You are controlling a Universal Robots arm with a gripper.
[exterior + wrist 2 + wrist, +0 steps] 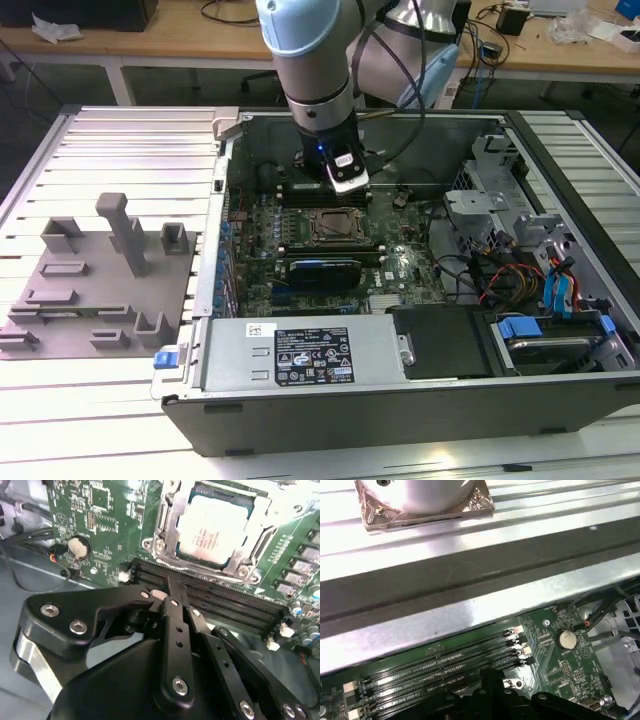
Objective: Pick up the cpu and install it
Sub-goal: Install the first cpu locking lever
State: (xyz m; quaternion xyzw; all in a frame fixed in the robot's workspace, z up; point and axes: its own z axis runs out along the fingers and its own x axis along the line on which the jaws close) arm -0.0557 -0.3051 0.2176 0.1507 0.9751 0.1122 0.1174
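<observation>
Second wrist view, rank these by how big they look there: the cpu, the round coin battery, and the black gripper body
1. Gripper body, largest by far, though it sits right against the camera, which inflates it.
2. The cpu, seated in its socket frame.
3. The coin battery, smallest.

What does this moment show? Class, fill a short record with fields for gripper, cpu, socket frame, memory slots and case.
gripper: above the memory slots, beside the socket, holding nothing visible
cpu: seated in the socket, pale metal top up
socket frame: open around the cpu
memory slots: black, unfilled, alongside the socket
case: lying open, motherboard exposed
</observation>
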